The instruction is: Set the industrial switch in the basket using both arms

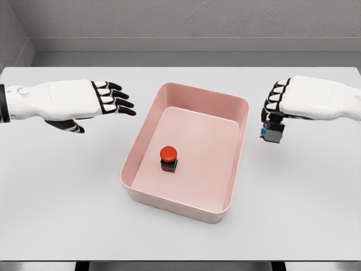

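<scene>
Item: industrial switch [273, 132] — gripped under curled fingers of right hand [307, 99], hanging above counter [62, 186], just right of pink basket [223, 104] rim. Second switch [168, 158], red button up, already inside basket. Left hand [84, 101] — fingers spread, empty, farther side. Next move likely leftward, over rim.

Basket [237, 116] near the middle of the table [67, 197], closer to its front edge than to the back one. One industrial switch [168, 158] upright inside the basket, toward its front-left part. Left hand [96, 101] above the table left of the basket, right hand [293, 104] right of it, with a second switch [273, 131] just under its fingers
</scene>
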Robot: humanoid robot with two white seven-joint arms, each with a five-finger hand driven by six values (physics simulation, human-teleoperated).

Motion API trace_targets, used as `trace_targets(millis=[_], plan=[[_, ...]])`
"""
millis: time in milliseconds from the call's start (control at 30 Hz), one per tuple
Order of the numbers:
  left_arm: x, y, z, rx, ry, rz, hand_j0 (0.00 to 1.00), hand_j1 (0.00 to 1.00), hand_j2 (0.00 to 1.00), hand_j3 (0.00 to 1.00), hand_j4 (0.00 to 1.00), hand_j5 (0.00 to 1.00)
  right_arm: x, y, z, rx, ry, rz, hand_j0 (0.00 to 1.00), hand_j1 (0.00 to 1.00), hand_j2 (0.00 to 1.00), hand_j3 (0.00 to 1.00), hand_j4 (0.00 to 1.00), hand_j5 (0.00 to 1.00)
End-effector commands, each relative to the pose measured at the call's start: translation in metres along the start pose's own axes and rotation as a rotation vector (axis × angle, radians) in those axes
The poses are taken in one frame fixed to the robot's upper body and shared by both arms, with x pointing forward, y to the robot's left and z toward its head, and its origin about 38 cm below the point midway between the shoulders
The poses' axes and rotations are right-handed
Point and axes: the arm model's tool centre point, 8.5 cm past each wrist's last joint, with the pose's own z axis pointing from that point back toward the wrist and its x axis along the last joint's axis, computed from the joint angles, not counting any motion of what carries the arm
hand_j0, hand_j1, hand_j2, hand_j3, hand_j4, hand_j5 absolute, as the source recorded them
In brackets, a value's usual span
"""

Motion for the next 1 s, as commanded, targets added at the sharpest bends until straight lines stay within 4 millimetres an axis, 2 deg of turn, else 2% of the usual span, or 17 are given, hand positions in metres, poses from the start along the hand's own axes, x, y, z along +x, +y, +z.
trace_targets(millis=[0,333,533,667,967], plan=[[0.000,0.001,0.001,0.006,0.003,0.003,1.00,1.00,1.00,1.00,1.00,1.00,0.003,-0.002,-0.008,-0.023,-0.017,-0.010,0.54,0.54,0.54,0.54,0.54,0.54],[-0.003,0.007,0.003,0.012,0.009,-0.009,1.00,1.00,1.00,1.00,1.00,1.00,0.004,-0.025,-0.022,-0.090,-0.049,0.009,0.54,0.54,0.54,0.54,0.54,0.54],[-0.002,0.009,0.003,0.014,0.009,-0.012,1.00,1.00,1.00,1.00,1.00,1.00,0.011,-0.038,-0.043,-0.139,-0.100,0.020,0.54,0.54,0.54,0.54,0.54,0.54],[-0.002,0.007,0.003,0.013,0.008,-0.010,1.00,1.00,1.00,1.00,1.00,1.00,0.026,-0.046,-0.073,-0.140,-0.187,0.036,0.54,0.54,0.54,0.54,0.54,0.54],[-0.003,0.010,0.006,0.013,0.014,-0.016,1.00,1.00,1.00,1.00,1.00,1.00,0.035,-0.050,-0.089,-0.147,-0.231,0.040,0.54,0.54,0.54,0.54,0.54,0.54]])
